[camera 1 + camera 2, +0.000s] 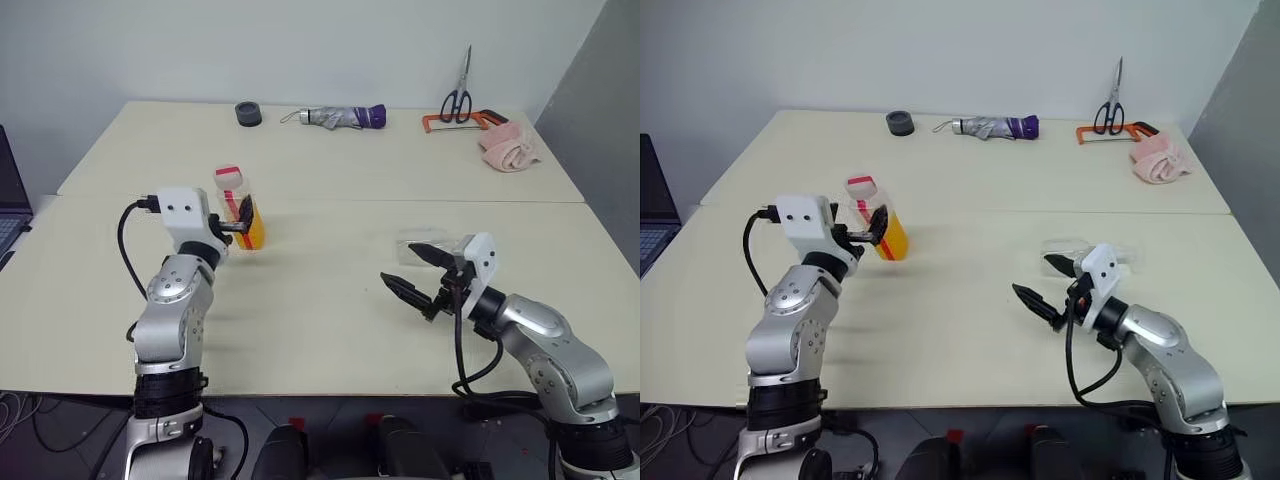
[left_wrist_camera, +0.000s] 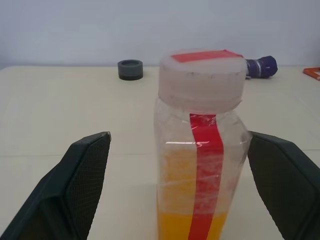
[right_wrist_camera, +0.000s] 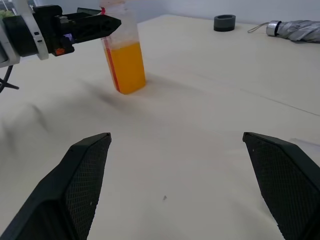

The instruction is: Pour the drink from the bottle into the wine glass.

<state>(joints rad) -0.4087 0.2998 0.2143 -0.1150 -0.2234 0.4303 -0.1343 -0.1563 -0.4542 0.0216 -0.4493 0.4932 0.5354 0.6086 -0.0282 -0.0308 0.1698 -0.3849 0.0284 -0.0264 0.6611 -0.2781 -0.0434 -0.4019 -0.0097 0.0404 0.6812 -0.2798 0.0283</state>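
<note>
While the bottle stands capped on the bench, left tool straddles it, released; right tool gapes wide, empty.

**Clutter along the far edge of my table**

My table is pale cream. Along its far edge I see a small dark ring, then a folded grey umbrella with a purple end. Farther right, black-handled scissors stand over an orange-framed saw, beside a crumpled pink cloth.
</note>
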